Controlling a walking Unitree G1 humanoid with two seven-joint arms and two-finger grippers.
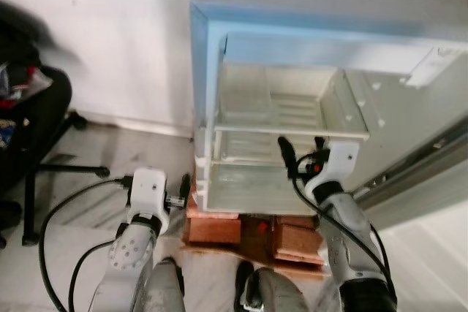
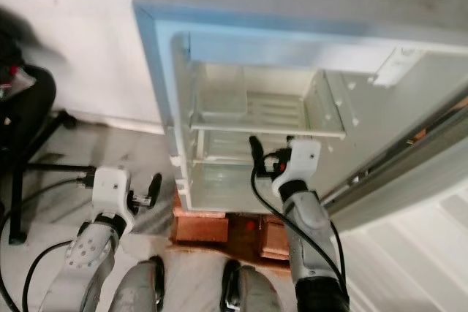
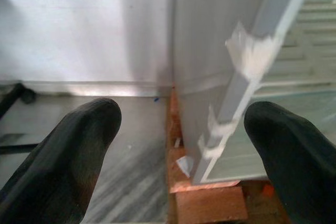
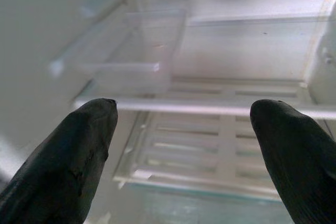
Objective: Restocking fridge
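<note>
Fridge point(image 1: 292, 100) just ahead of right pincer point(image 1: 301, 153), fingers wide, holding nothing

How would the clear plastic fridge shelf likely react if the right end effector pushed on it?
The clear plastic fridge shelf looks thin and rigid, so it would probably slide rather than bend. Carrying nothing, it is likely light. The open right end effector sits at its front edge.
</note>
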